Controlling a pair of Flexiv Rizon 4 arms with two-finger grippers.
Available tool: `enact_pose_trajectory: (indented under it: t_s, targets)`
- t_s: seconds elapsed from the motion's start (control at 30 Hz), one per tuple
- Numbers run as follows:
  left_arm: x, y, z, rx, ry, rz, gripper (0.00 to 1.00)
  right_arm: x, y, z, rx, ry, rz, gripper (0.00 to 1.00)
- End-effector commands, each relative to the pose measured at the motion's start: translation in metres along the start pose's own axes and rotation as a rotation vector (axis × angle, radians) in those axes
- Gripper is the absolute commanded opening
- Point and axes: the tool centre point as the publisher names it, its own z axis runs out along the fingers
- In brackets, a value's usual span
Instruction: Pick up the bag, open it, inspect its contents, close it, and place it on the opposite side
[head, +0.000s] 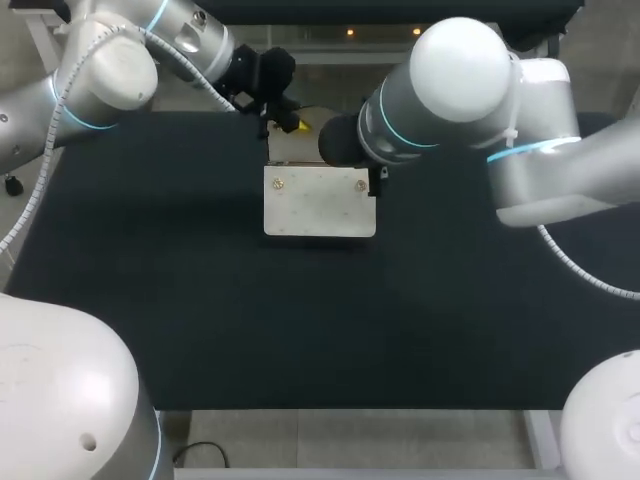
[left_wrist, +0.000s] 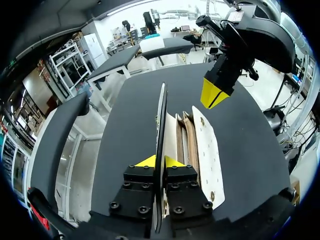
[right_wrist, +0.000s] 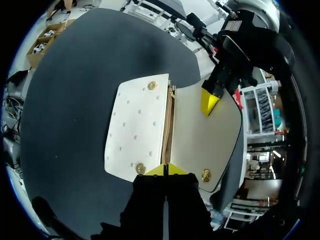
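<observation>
A white bag (head: 320, 205) with brass studs lies on the black table (head: 150, 300), its flap (right_wrist: 200, 135) lifted open. My left gripper (left_wrist: 160, 162) is shut on the flap's thin edge (left_wrist: 161, 115), holding it up at the bag's far side (head: 292, 124). The open mouth shows tan inner dividers (left_wrist: 186, 142) beside the white front panel (left_wrist: 206, 145). My right gripper (right_wrist: 165, 170) is shut, tips together with nothing seen between them, just above the mouth's near end. In the head view its fingers are hidden behind the right arm (head: 440, 90).
The black table spreads bare to both sides of the bag and toward the front edge (head: 350, 405). Both arms crowd over the far middle of the table.
</observation>
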Motion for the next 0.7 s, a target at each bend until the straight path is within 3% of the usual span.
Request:
enact_pose_trajectory:
  t_s: [0.03,0.3,0.7]
  targets:
    - [0.005,-0.008,-0.008,-0.006,0.006,0.008,0.00,-0.005,-0.001,0.013,-0.010,-0.007,0.009,0.00]
    - [0.008,-0.011,-0.010,-0.004,0.015,0.015,0.00,-0.010,-0.006,0.025,0.000,-0.017,0.021,0.00]
    - [0.009,-0.011,-0.008,-0.003,0.012,-0.011,0.00,-0.011,-0.006,0.034,0.078,-0.016,0.062,0.00]
